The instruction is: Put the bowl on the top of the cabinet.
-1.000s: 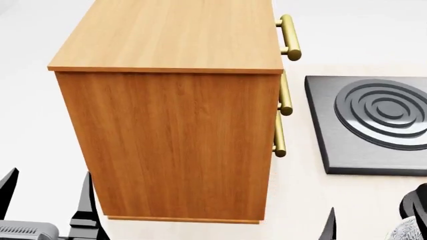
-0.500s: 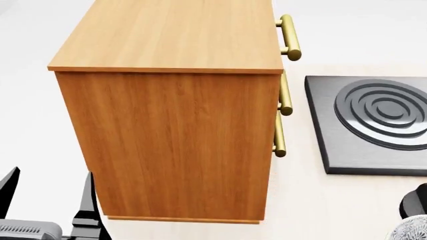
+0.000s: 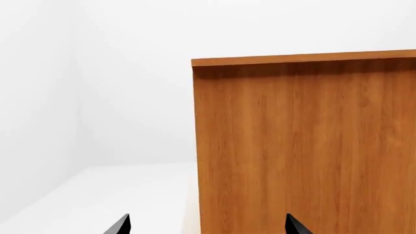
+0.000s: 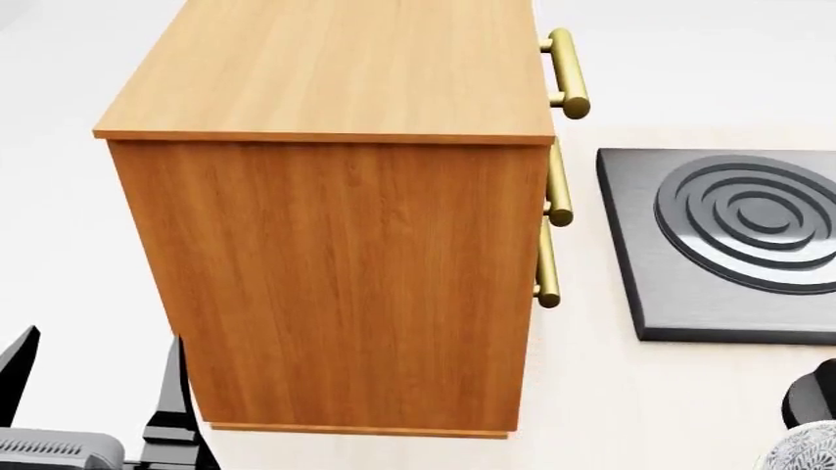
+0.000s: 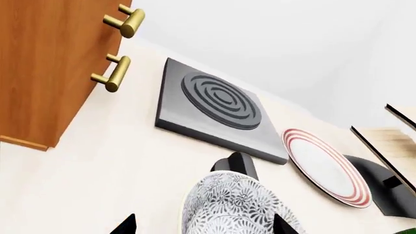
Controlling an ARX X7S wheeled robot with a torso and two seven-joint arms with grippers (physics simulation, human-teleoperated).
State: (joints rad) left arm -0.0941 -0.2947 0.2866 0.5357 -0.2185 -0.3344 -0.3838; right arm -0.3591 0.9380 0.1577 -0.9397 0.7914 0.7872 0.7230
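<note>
Cabinet (image 4: 327, 245): orange-brown wood, brass handles (image 4: 566, 73), no readable writing. Bowl (image 5: 237, 207): grey floral, standing on the surface, not held in the open right claw (image 5: 201, 225), low beside the cabinet; head view shows only its rim. Left claw (image 3: 204, 225): spread wide, empty. Right wrist view alone shows the striped plate (image 5: 325, 165); the burner plate (image 4: 731, 245) appears there too.

Bright, even, shadowless render; sharp focus throughout; cabinet (image 4: 327, 196) side darker than top.
</note>
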